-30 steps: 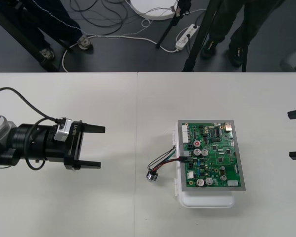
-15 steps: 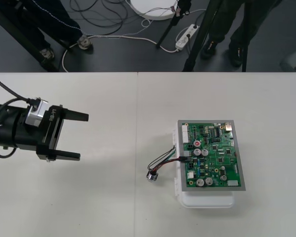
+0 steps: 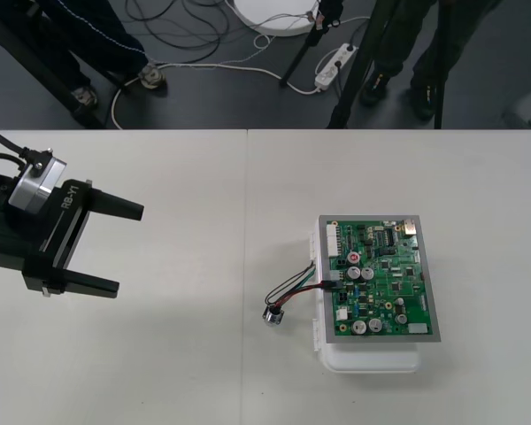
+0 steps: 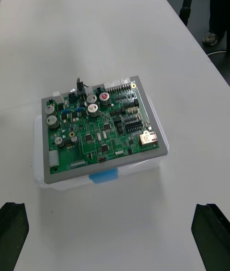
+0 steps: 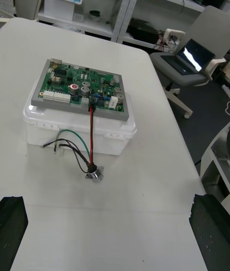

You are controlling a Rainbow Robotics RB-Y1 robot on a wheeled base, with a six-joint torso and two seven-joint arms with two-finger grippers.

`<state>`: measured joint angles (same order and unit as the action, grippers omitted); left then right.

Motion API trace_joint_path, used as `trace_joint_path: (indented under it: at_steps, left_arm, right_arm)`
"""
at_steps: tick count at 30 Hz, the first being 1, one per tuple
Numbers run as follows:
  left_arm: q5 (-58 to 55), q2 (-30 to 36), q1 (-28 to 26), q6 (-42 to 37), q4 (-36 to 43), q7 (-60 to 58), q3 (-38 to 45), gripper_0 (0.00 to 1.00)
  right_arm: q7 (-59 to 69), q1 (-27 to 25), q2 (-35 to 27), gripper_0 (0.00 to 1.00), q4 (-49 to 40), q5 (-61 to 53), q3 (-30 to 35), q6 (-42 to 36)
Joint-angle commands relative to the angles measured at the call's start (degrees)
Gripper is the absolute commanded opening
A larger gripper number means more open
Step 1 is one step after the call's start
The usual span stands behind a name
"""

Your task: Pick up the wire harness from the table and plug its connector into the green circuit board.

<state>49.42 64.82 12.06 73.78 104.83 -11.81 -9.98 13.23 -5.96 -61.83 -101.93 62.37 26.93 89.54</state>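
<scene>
The green circuit board (image 3: 380, 279) sits on its white base (image 3: 372, 359) right of the table's middle. The harness's black plug (image 5: 92, 103) stands in the board's left edge, also seen as plug (image 4: 79, 84). Its red, black and green wires (image 3: 296, 285) drop to the table, ending at the round metal socket (image 3: 273, 315) lying beside the base. My left gripper (image 3: 129, 250) hangs open far left of the harness, holding nothing. Its fingers (image 5: 12, 225) stand at the corners, facing the board (image 5: 81, 91). My right gripper (image 4: 110, 206) is open too, back from the board (image 4: 103, 127).
The table's seam (image 3: 246, 195) runs front to back between the left gripper and the board. Bare table surrounds the board on all sides. Dark floor with cables and a power strip (image 3: 334, 64) lies beyond the far edge.
My left gripper has drawn back to the left, away from the harness, still open. The right gripper's fingertips have left the front view's right edge. Harness and board have not moved.
</scene>
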Motion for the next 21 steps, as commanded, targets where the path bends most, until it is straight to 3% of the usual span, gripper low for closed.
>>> trace_joint_path:
  at_steps: [1, 12, 21]
  left_arm:
    - [-2.3, 6.1, -1.1, -6.5, 3.5, -2.5, 1.6, 1.00]
    - [-7.1, 12.0, -1.2, -6.9, 4.3, -3.0, 2.0, 1.00]
    - [-7.3, 14.9, -1.2, -9.1, 6.1, -1.5, 2.4, 1.00]
  right_arm:
    - [-2.3, 1.0, 1.0, 1.00, -1.3, 3.2, 1.7, 0.5]
    - [-3.4, 0.9, 1.7, 1.00, -8.0, 7.1, 0.3, 0.5]
    - [-13.3, 0.9, 1.9, 1.00, -8.5, 6.5, -1.0, 0.5]
